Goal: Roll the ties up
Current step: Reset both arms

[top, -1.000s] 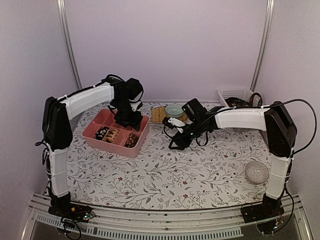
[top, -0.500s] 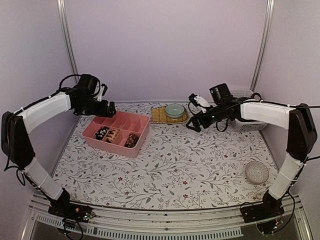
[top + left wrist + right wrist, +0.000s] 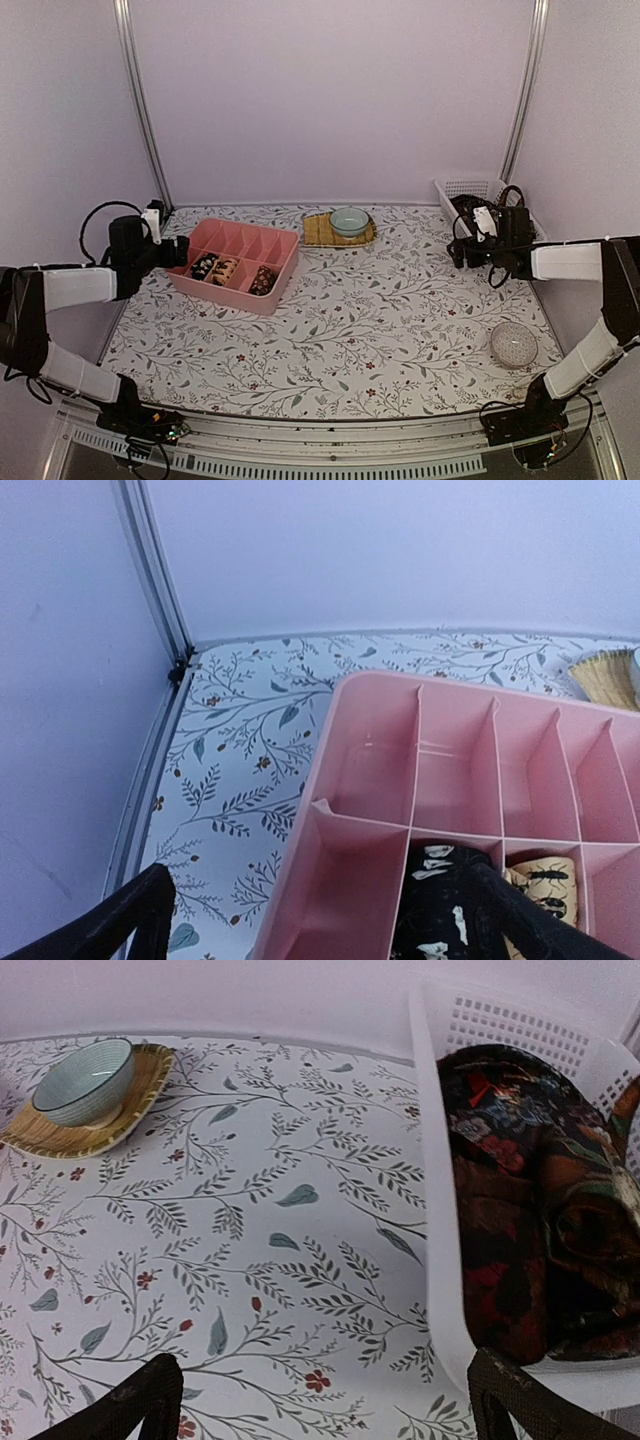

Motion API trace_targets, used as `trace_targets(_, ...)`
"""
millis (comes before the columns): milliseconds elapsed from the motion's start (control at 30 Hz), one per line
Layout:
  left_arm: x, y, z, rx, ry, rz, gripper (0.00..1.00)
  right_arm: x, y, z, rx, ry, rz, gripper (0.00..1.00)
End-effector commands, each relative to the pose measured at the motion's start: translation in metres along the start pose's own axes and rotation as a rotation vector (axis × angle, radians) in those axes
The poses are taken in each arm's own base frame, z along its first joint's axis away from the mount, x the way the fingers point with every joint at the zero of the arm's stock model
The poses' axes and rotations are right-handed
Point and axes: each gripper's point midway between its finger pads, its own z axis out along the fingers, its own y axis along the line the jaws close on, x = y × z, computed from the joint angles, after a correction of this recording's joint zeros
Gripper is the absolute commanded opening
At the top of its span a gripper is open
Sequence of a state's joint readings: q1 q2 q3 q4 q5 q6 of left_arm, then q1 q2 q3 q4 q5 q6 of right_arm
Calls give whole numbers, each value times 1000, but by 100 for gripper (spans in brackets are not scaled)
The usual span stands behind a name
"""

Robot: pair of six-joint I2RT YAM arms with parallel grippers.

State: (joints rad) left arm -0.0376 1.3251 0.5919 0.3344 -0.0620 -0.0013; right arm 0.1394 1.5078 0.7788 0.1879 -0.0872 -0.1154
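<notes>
Three rolled ties sit in the front compartments of a pink divided tray (image 3: 280, 245): a dark one (image 3: 204, 266), a yellowish one (image 3: 224, 270) and a brown one (image 3: 264, 280). My left gripper (image 3: 176, 252) hovers open at the tray's left end with nothing between its fingers. In the left wrist view the gripper (image 3: 320, 935) frames the tray's corner (image 3: 340, 695) and the dark roll (image 3: 445, 900). Loose dark red patterned ties (image 3: 530, 1210) fill the white basket (image 3: 435, 1210). My right gripper (image 3: 330, 1415) is open and empty beside the basket's left wall, over the table in the top view (image 3: 462, 250).
A pale green bowl (image 3: 348, 220) rests on a woven mat (image 3: 318, 232) at the back centre. A clear ribbed dish (image 3: 514, 343) lies at the front right. The basket (image 3: 470, 187) stands in the back right corner. Walls close in on both sides.
Both arms have pulled back from the middle of the table to their own sides and risen a little. Both grippers have opened wide.
</notes>
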Motion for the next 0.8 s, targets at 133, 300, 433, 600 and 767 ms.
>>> trace_targets(133,-11,10,-10,-27,-255,-5,100,-8,-35,-37,40,-299,81,100)
trace_targets(300,-3,15,-16,-63,-327,-9,100,7,-29,-67,58,-461,81,100)
trace_targets(433,10,20,-21,-92,-376,-18,100,18,-32,-74,97,-521,87,100)
trace_targets(600,9,26,-25,-129,-405,-33,100,21,-31,-65,82,-515,84,100)
trace_targets(767,10,33,-28,-170,-409,-60,100,20,-44,-60,131,-497,147,100)
